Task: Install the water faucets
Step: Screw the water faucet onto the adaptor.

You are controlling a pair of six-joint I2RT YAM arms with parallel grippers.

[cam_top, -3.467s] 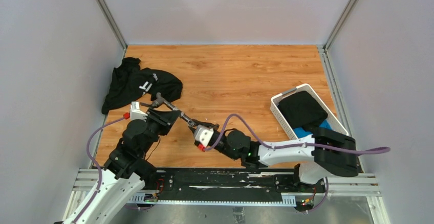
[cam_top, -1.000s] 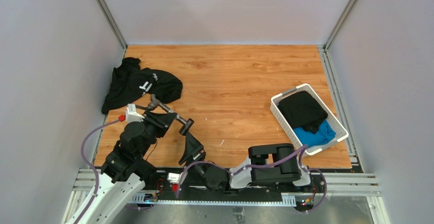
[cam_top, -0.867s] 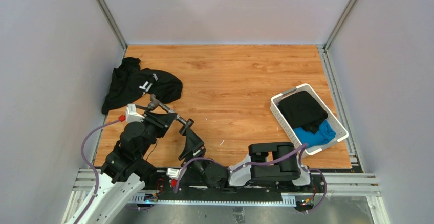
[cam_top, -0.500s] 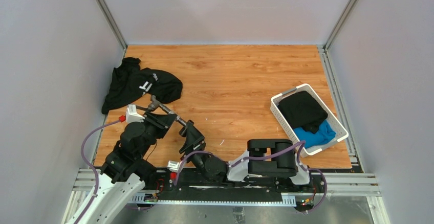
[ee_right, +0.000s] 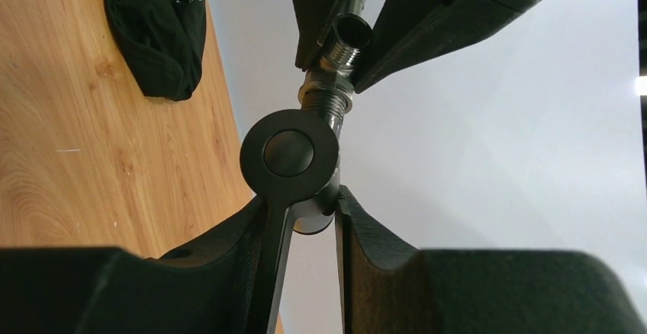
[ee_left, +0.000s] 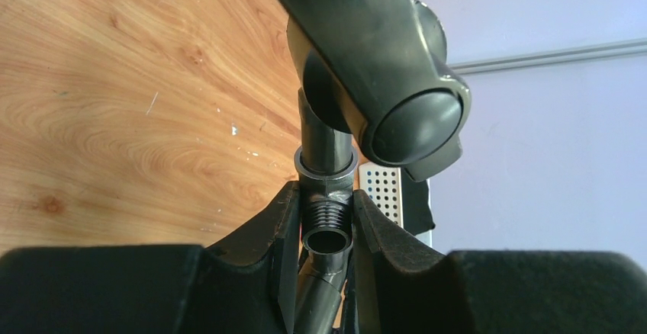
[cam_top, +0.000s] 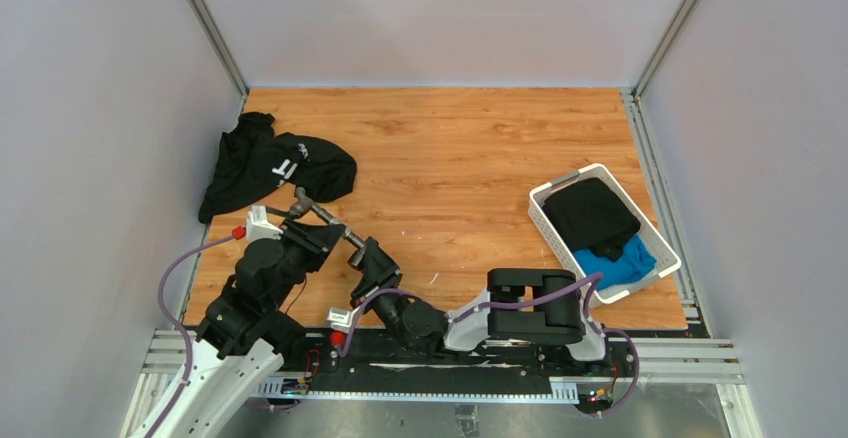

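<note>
Seems to be the joining step, done in mid-air rather than on the wood. Holding the faucet (ee_right: 290, 153) up above the near-left part of the table (cam_top: 470, 158), between the two arms. Clenched hard on its threaded pipe stub with the left gripper (ee_left: 326, 210), open bore facing that wrist camera. Grasping the other end with the right gripper (ee_right: 304, 219), pads against the thin lever and the body under the round cap, as far as the wrist view tells. Calls next, most likely, for a turn about the thread's own line, with the left grasp firm and both wrists square; risks a crossed thread or a slipped lever otherwise. Not much room on the near side, with the black rail (cam_top: 450, 343) and both bases close underneath, and the grey wall (cam_top: 100, 158) close on the left. Better to swing forward or rightward over bare wood; black garment (cam_top: 275, 163) near, beyond the left wrist, white basket (cam_top: 566, 180) well apart by the right edge
</note>
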